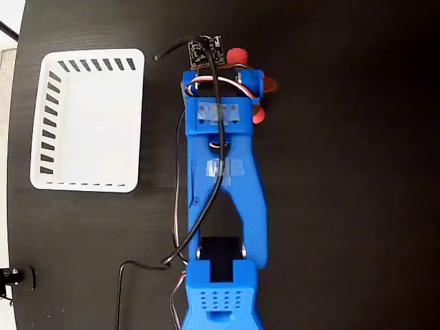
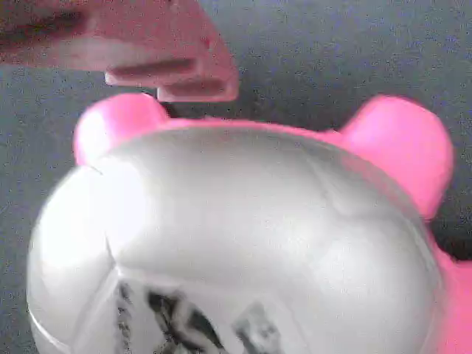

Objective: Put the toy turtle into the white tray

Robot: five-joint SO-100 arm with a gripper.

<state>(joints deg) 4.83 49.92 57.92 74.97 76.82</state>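
Black printed marks on the shell, too blurred in the wrist view to read. Toy turtle [image 2: 236,243] filling that view: rounded, shiny pale shell, pink head and feet poking out at the edges. In the fixed view, only red-pink bits of it [image 1: 237,55] peeking from under the blue arm's gripper [image 1: 223,75], on the dark table [image 1: 344,206]. One pinkish finger [image 2: 169,66] just beside the shell; jaws perhaps around it, cannot tell. White tray [image 1: 41,124] well apart at left, nothing in it.
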